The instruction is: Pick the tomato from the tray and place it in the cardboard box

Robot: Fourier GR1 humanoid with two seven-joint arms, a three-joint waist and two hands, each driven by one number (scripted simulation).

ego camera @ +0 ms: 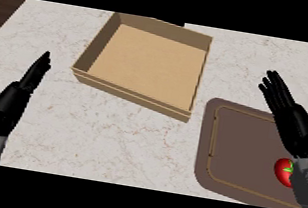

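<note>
counter: pale marble top, dark wood at both far corners.
box: open cardboard, far centre.
tray: brown, near right.
tomato: red, on tray, beside right forearm.
right hand: fingers straight, above tray, grasping nothing.
left hand: fingers straight, near left.

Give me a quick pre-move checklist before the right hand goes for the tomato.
1. Tomato on the tray: ok, it lies near the tray's right side, partly hidden by the right forearm.
2. Right hand free to grasp: ok, fingers straight, holding nothing.
3. Right hand lined up on the tomato: not ok, the hand sits beyond it, over the tray's far edge.
4. Cardboard box ready to receive: ok, it is open at the top, and nothing shows inside.
5. Left hand out of the way: ok, open at the left, apart from the box and tray.
</note>
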